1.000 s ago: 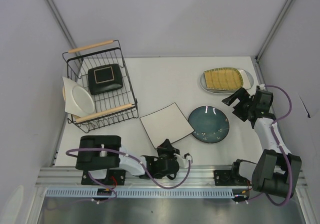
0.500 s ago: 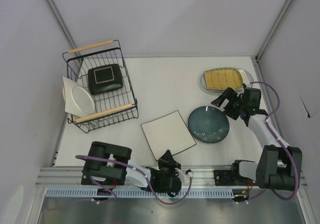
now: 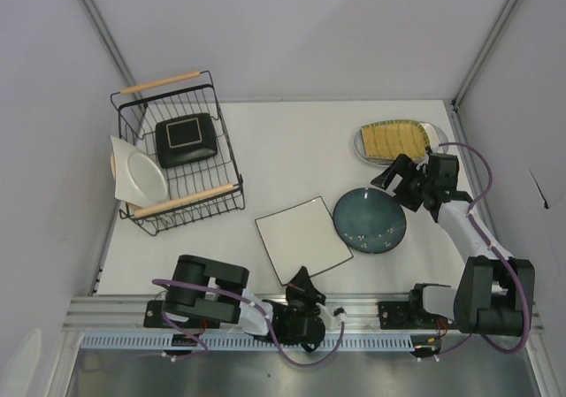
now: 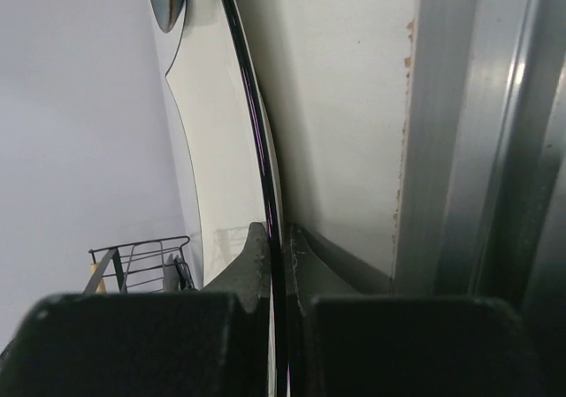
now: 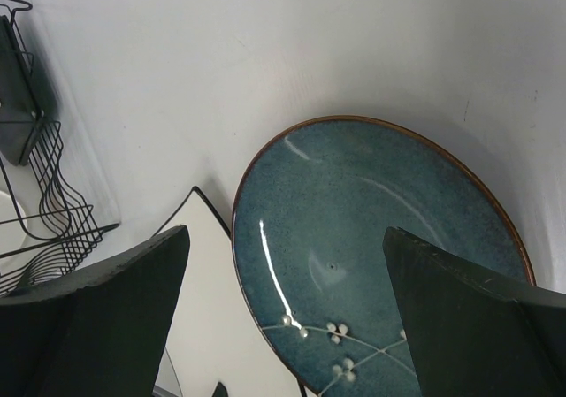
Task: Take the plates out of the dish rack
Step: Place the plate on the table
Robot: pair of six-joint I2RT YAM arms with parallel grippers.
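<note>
- The left gripper [image 4: 276,238] is clamping shut on the thin black-lined edge of the square plate [image 3: 301,238]. Its pads are sitting only a short way in from the rim.
- That plate is stretching away from the fingers over the table [image 3: 292,141]. Whether its far side is resting down or lifted, I cannot tell.
- Judging by its gloss, it is behaving as stiff, glazed ceramic: heavy for a rim pinch, slippery, and likely to chip if it is dropped or knocked.
- A grip this shallow is probably letting the plate's weight lever against the pads, so a deeper bite or a low, slow carry is looking safer.
- The metal rail [image 4: 478,149] is running just beside the gripper, a hard edge for the rim to strike.
- The right gripper [image 3: 395,178] is hanging with its fingers spread wide and nothing between them.
- Directly under it the teal plate [image 5: 371,238] is lying flat, close beside the square plate.
- Just beyond it the mustard plate [image 3: 396,139] is sitting on top of a pale plate [image 3: 433,136].
- Well away to its left, the rack [image 3: 225,149] is holding a dark plate [image 3: 186,139] flat on its floor.
- A leaning plate [image 3: 141,178], white, is standing at the rack's far end. Whether it is inside the wires I cannot tell.
- Both are looking equally rigid and slick. The leaning one is offering an exposed upper rim to grasp, while the dark one is likely needing a finger worked under one edge.
</note>
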